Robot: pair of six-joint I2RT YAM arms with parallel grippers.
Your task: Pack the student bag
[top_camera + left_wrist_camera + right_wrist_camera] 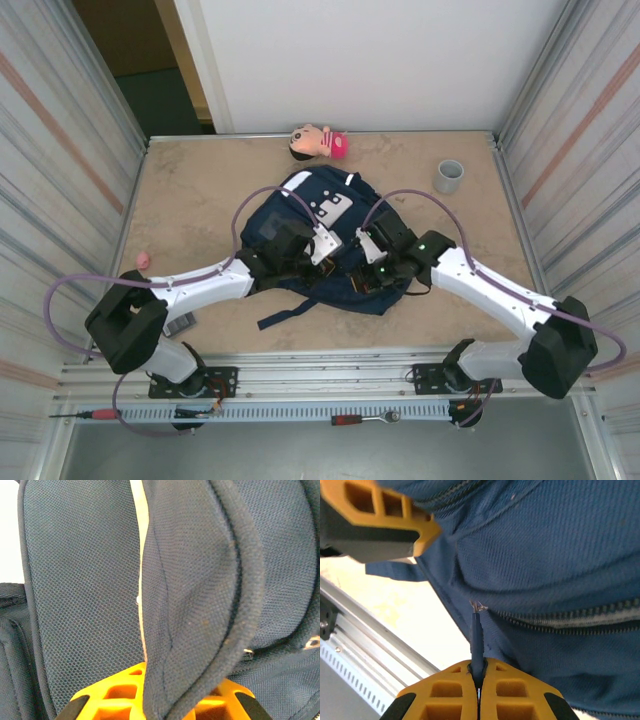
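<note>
- The navy bag (270,225) lies in the middle of the desk (200,190), at the centre of the overhead frame, with both arms reaching onto it.
- The left tool (160,697) is clamped narrow on a piped fold of the bag's fabric, which rises from the bottom centre of the left wrist frame.
- The right tool (479,692) is pressed together on a dark zip pull (476,635), bottom centre of its frame; the zip runs off to the right.
- A doll head (318,142) lies at upper centre, and a grey cup (449,176) stands at upper right.
</note>
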